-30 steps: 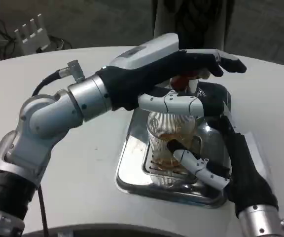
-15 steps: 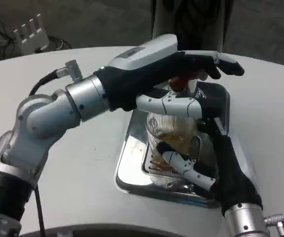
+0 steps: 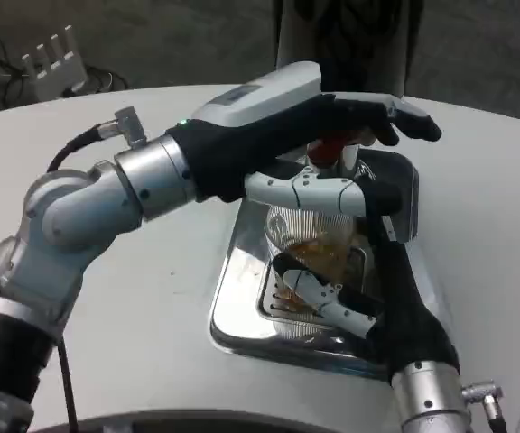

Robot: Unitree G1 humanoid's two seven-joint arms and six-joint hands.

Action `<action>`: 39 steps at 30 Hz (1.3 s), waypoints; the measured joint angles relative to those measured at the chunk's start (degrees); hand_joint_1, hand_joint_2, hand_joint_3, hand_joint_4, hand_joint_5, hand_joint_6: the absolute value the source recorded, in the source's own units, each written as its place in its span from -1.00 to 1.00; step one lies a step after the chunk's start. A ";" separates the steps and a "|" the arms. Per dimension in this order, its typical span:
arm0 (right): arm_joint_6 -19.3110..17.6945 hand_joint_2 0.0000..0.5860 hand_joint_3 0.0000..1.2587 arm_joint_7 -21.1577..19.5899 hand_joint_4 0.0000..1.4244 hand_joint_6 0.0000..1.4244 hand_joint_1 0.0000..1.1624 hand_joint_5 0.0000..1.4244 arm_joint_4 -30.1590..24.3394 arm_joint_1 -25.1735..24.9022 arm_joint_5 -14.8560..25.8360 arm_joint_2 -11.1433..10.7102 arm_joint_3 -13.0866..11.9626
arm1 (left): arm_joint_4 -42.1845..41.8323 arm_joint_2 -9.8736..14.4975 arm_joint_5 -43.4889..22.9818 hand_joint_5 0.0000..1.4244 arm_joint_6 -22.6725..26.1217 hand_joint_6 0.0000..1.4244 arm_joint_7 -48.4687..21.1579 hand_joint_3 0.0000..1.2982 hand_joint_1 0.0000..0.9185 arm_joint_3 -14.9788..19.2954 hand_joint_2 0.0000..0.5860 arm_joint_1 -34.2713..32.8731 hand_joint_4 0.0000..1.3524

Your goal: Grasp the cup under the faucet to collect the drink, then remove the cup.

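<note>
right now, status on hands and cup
Right hand open beside cup on metal tray. Left hand over red tap handle. Amber drink in cup. Nothing blocking.

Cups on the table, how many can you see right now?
1. A clear ribbed cup stands on the steel drip tray, the right hand open beside it and the left hand above. Others may be hidden.

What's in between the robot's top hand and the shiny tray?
In the head view, the ribbed clear cup with amber drink stands between the left hand above and the metal tray below, under a red tap handle. The right hand is open beside it.
</note>
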 measured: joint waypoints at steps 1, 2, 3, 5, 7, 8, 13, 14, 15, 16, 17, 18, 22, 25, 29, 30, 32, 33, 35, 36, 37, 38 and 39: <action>-0.06 -0.33 -1.00 0.00 -0.92 -1.00 0.12 -0.86 0.12 -0.11 0.06 0.03 0.00 | 0.01 0.00 0.00 -0.59 0.00 -0.56 0.00 -0.53 -1.00 0.00 -0.56 0.00 -0.64; -0.63 -0.33 -1.00 -0.02 -0.92 -1.00 0.12 -0.86 0.53 -0.32 0.67 0.07 -0.03 | 0.07 0.02 0.00 -0.59 0.00 -0.56 0.00 -0.53 -1.00 0.00 -0.56 -0.01 -0.64; -0.75 -0.33 -1.00 -0.02 -0.92 -1.00 0.12 -0.86 0.73 -0.46 0.85 0.07 -0.03 | 0.09 0.03 0.00 -0.59 0.00 -0.56 0.00 -0.53 -1.00 0.00 -0.56 -0.02 -0.64; -0.82 -0.33 -1.00 -0.24 -0.93 -1.00 0.12 -0.86 1.36 -0.76 0.95 0.14 -0.01 | 0.26 0.03 0.00 -0.59 -0.04 -0.56 0.00 -0.53 -1.00 0.00 -0.56 -0.06 -0.63; -0.82 -0.34 -1.00 -0.81 -0.93 -1.00 0.13 -0.86 1.61 -0.93 0.85 0.24 0.04 | 0.62 0.04 -0.03 -0.59 -0.18 -0.56 0.00 -0.53 -1.00 0.01 -0.56 -0.19 -0.63; -0.82 -0.34 -1.00 -1.13 -0.93 -1.00 0.13 -0.86 1.79 -1.13 0.79 0.29 0.06 | 0.74 0.04 -0.05 -0.59 -0.20 -0.56 0.00 -0.53 -1.00 0.02 -0.56 -0.26 -0.63; -0.84 -0.36 -1.00 -2.99 -0.94 -1.00 0.14 -0.86 3.89 -2.33 0.40 0.47 0.38 | 1.44 0.05 -0.11 -0.59 -0.48 -0.56 0.00 -0.52 -1.00 0.02 -0.56 -0.53 -0.63; -0.84 -0.36 -1.00 -2.99 -0.94 -1.00 0.14 -0.86 4.18 -2.37 0.42 0.47 0.39 | 1.51 0.05 -0.11 -0.58 -0.52 -0.56 0.00 -0.52 -1.00 0.02 -0.56 -0.57 -0.63; -0.90 -0.36 -1.00 -3.01 -0.94 -1.00 0.14 -0.86 4.71 -2.59 0.69 0.48 0.39 | 1.71 0.05 -0.11 -0.58 -0.62 -0.56 0.00 -0.52 -1.00 0.02 -0.56 -0.64 -0.63; -0.93 -0.36 -1.00 -3.04 -0.94 -1.00 0.14 -0.86 5.20 -2.90 0.84 0.48 0.36 | 1.81 0.05 -0.11 -0.58 -0.67 -0.56 0.00 -0.52 -1.00 0.02 -0.56 -0.70 -0.63; -0.95 -0.36 -1.00 -3.18 -0.95 -1.00 0.14 -0.86 5.92 -3.29 0.86 0.48 0.39 | 2.09 0.05 -0.11 -0.58 -0.91 -0.56 0.00 -0.52 -1.00 0.02 -0.56 -0.78 -0.63; -0.99 -0.36 -1.00 -3.27 -0.95 -1.00 0.14 -0.86 6.06 -3.39 0.87 0.48 0.42 | 2.22 0.05 -0.12 -0.58 -1.04 -0.56 0.00 -0.52 -1.00 0.02 -0.56 -0.79 -0.63; -1.21 -0.36 -1.00 -3.79 -0.95 -1.00 0.14 -0.86 6.98 -4.23 1.12 0.67 0.42 | 3.37 0.05 -0.09 -0.57 -1.51 -0.56 0.00 -0.52 -1.00 0.02 -0.56 -1.27 -0.63; -1.44 -0.36 -1.00 -4.13 -0.95 -1.00 0.14 -0.86 8.10 -4.93 1.48 0.74 0.31 | 4.44 0.05 -0.06 -0.57 -1.86 -0.56 0.00 -0.52 -1.00 0.01 -0.55 -1.54 -0.63; -1.52 -0.36 -1.00 -4.54 -0.95 -1.00 0.14 -0.86 8.93 -5.68 1.56 0.81 0.33 | 5.72 0.04 -0.02 -0.56 -2.35 -0.56 0.00 -0.52 -1.00 -0.03 -0.55 -2.18 -0.63; -1.56 -0.36 -1.00 -4.61 -0.95 -1.00 0.14 -0.86 9.14 -5.81 1.62 0.82 0.32 | 5.85 0.04 -0.02 -0.56 -2.42 -0.56 0.00 -0.52 -1.00 -0.04 -0.55 -2.24 -0.63; -1.68 -0.36 -1.00 -5.14 -0.95 -1.00 0.14 -0.86 10.41 -6.64 1.69 0.91 0.33 | 6.32 0.04 -0.01 -0.56 -2.78 -0.56 0.00 -0.52 -1.00 -0.10 -0.55 -2.43 -0.63; -1.68 -0.36 -1.00 -5.35 -0.95 -1.00 0.14 -0.86 10.56 -6.77 1.69 1.10 0.36 | 6.63 0.04 -0.01 -0.56 -3.00 -0.56 0.00 -0.52 -1.00 -0.14 -0.55 -2.55 -0.63; -1.68 -0.36 -1.00 -5.63 -0.95 -1.00 0.14 -0.86 10.72 -6.86 1.67 1.23 0.42 | 7.09 0.04 0.01 -0.56 -3.32 -0.56 0.00 -0.52 -1.00 -0.23 -0.55 -2.83 -0.63; -1.68 -0.36 -1.00 -5.86 -0.95 -1.00 0.14 -0.86 10.79 -6.88 1.66 1.31 0.43 | 7.34 0.04 0.01 -0.56 -3.45 -0.56 0.00 -0.52 -1.00 -0.27 -0.55 -2.94 -0.63; -1.68 -0.36 -1.00 -6.04 -0.95 -1.00 0.14 -0.86 10.92 -6.93 1.66 1.44 0.43 | 7.53 0.04 0.01 -0.56 -3.56 -0.56 0.00 -0.52 -1.00 -0.30 -0.55 -3.04 -0.63; -1.68 -0.36 -1.00 -6.23 -0.95 -1.00 0.14 -0.86 11.12 -7.03 1.66 1.54 0.45 | 7.65 0.04 0.01 -0.56 -3.59 -0.56 0.00 -0.52 -1.00 -0.32 -0.55 -3.09 -0.63; -1.68 -0.36 -1.00 -6.56 -0.95 -1.00 0.14 -0.86 11.32 -7.15 1.66 1.74 0.47 | 7.70 0.04 0.01 -0.56 -3.64 -0.56 0.00 -0.52 -1.00 -0.33 -0.55 -3.10 -0.63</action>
